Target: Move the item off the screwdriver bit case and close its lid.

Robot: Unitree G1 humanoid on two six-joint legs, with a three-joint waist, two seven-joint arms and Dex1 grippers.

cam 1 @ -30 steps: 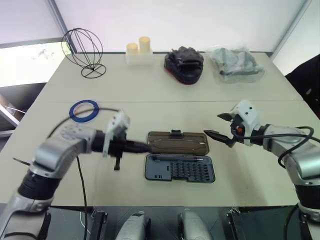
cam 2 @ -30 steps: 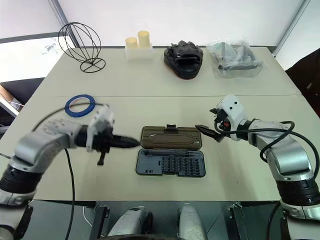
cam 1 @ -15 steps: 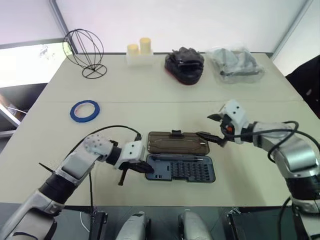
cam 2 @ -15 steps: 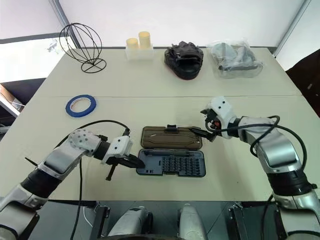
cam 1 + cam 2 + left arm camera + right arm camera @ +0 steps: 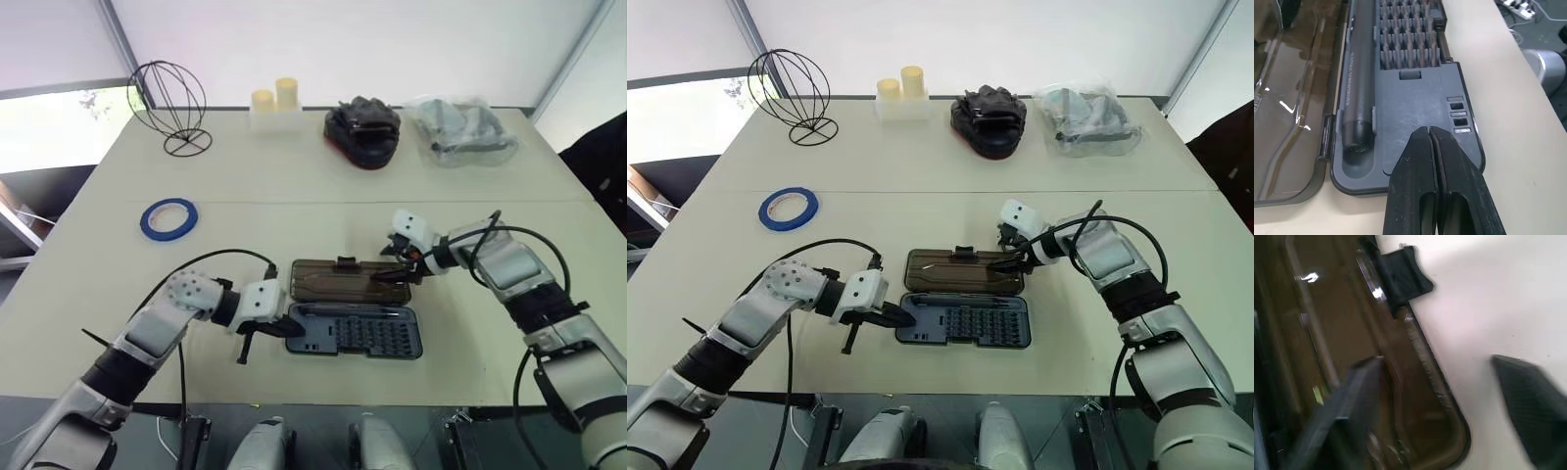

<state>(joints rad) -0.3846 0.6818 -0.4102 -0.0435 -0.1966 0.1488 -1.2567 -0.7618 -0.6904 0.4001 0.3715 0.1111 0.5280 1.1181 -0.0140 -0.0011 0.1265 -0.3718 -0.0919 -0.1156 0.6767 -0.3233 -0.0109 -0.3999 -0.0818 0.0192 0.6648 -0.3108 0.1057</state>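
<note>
Overhead, from the head views: locate the screwdriver bit case [image 5: 355,334] lying open near the desk's [image 5: 294,176] front edge, long axis parallel to that edge. Note the lid [image 5: 348,279] lying flat on the far side of the tray, hinge line between them, latch tab [image 5: 345,261] toward the far edge. Note the right gripper [image 5: 388,277] at the lid's right end and the left gripper [image 5: 282,330] at the tray's left end.

Left wrist view: clenched on nothing, tips at the tray's left short edge, pointing along the long axis.

Right wrist view: fingers [image 5: 1354,396] spread, one above the lid, one above bare desk, straddling the lid's right corner; no clamping seen. Judged nearer arm for the lid: right. Expect a swing toward the front edge, about the hinge.
</note>
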